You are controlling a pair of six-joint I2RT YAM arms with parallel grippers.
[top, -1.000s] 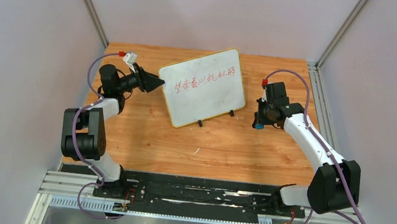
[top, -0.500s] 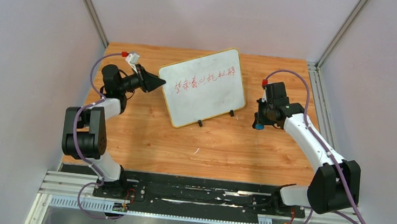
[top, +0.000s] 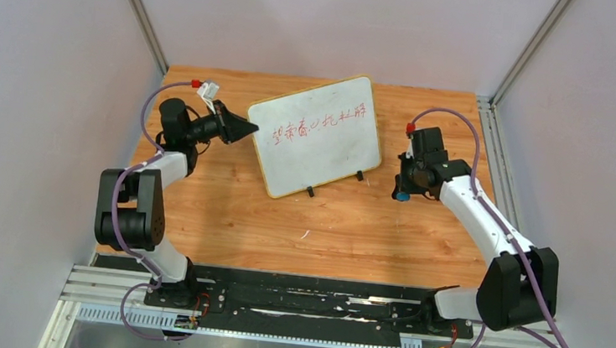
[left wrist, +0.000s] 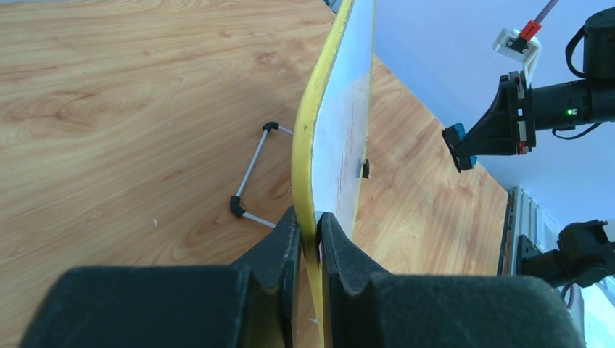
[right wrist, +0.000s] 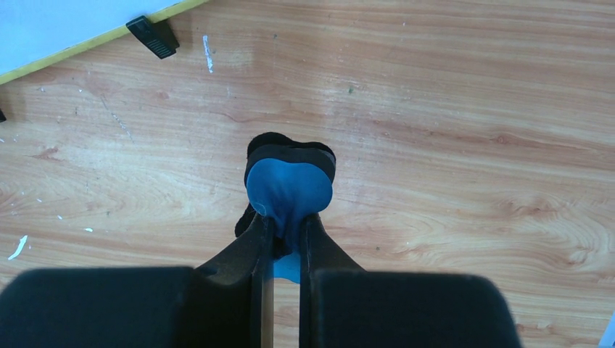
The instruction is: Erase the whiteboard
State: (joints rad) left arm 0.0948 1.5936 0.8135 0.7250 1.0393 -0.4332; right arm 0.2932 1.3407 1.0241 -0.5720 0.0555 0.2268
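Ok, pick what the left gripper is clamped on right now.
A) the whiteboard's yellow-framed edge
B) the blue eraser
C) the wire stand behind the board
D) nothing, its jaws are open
A: the left wrist view shows the left gripper shut on the yellow-framed edge of the whiteboard, while the blue eraser sits in the right gripper.

Whiteboard (top: 316,141) between left tool (left wrist: 310,221), on its edge, and eraser (right wrist: 290,187) in right tool (right wrist: 283,230).

left arm (top: 130,209): elbow folded, forearm reaching right | left claw (left wrist: 309,226): level, pinched on whiteboard (left wrist: 342,123) edge | right arm (top: 485,225): stretched forward-left | right claw (right wrist: 286,221): pointing down, clamped on blue eraser (right wrist: 289,185)
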